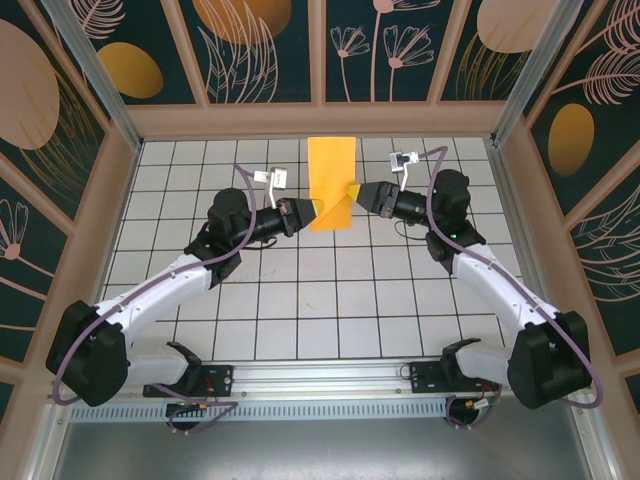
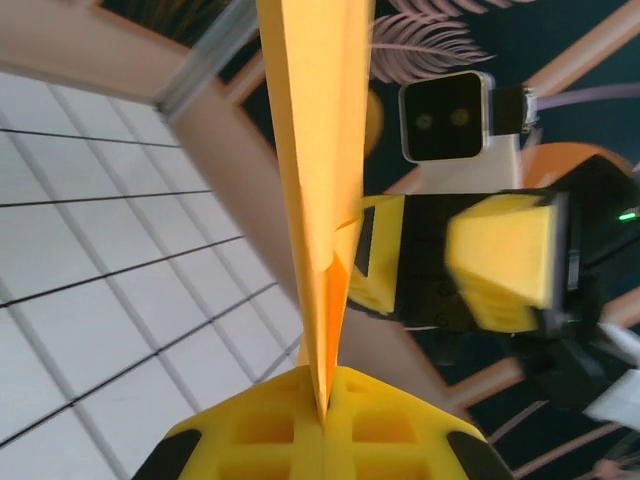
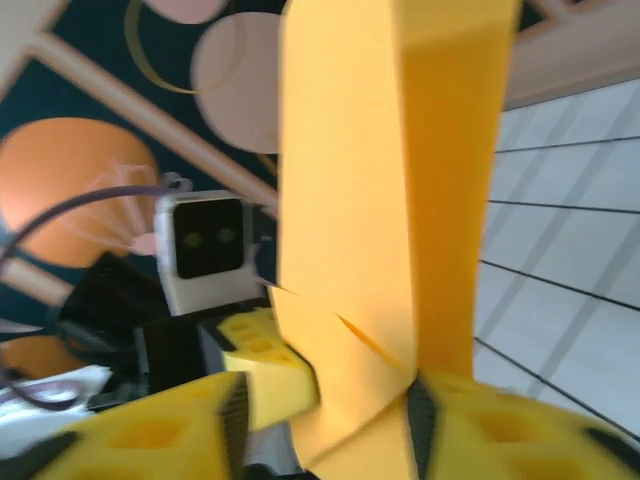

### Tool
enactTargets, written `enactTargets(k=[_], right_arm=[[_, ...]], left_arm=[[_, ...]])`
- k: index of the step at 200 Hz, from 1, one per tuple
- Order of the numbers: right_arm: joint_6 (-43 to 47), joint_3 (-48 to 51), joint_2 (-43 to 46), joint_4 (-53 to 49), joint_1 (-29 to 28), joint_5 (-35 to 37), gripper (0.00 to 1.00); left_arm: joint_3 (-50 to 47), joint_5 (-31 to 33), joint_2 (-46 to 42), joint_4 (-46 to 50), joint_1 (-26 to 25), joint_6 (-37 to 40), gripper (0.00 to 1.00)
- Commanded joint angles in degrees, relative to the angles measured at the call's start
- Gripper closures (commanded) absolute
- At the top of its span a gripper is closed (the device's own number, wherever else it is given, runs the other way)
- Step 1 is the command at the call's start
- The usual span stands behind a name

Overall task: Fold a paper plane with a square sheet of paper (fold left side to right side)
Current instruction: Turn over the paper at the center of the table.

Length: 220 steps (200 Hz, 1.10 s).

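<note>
Left gripper (image 1: 302,213) pinching the lower left edge and right gripper (image 1: 359,194) opening at the right edge of the folded orange sheet (image 1: 332,170), apparently raised mid-bench (image 1: 300,300), the left grip likely keeping its layers aligned.

Left hand (image 1: 305,212) and right hand (image 1: 358,193) are both wearing moulded yellow fingers (image 2: 262,440), each showing square lattice pockets on its outer face. Directly behind each hand a black cylindrical motor housing is sitting; on the right one a small green light (image 2: 627,214) is glowing. Above each hand a white box camera (image 2: 445,117) with a black two-lens face is riding on a bracket. Farther behind the hands, the left arm (image 1: 165,285) and right arm (image 1: 495,285) are showing white shells between black joints. A mauve-grey cable (image 1: 240,172) is running along each to black base blocks.
</note>
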<state>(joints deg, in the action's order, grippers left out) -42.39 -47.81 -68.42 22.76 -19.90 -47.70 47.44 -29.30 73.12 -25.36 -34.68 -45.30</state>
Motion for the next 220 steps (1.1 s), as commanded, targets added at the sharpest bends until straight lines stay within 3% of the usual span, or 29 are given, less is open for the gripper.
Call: enactTargets(k=[1,20,34,68,82,110,185,220], right_arm=[[11.35,-3.81,3.45,-21.86,1.26,14.99,0.41],[15.67,-6.26,3.65,-38.24,2.10,34.61,0.39],[15.60,-5.35,4.43,-44.03,3.84,43.61,0.36],[13.89,1.99,9.88,-45.27,7.11,51.28,0.27],[12.90,4.67,12.21,-44.49,7.88,52.30,0.26],[12.16,7.78,14.88,-44.37,8.75,53.46,0.25],[11.19,12.66,17.46,-42.53,8.86,49.83,0.25],[11.32,14.27,17.48,-40.80,8.86,48.84,0.25]], left_arm=[[4.07,10.71,-2.01,15.15,-0.77,9.87,1.00],[7.82,27.15,-1.45,29.23,-4.27,16.29,1.00],[12.07,40.48,0.83,39.30,-8.03,18.21,1.00],[21.48,70.86,11.53,62.80,-15.74,10.49,1.00],[25.51,77.53,17.20,71.83,-17.54,5.32,1.00],[31.12,80.78,26.80,80.63,-20.37,-1.02,1.00],[41.18,69.21,43.68,84.03,-21.31,-3.55,1.00],[50.14,70.26,51.09,87.42,-21.30,-2.38,1.00]])
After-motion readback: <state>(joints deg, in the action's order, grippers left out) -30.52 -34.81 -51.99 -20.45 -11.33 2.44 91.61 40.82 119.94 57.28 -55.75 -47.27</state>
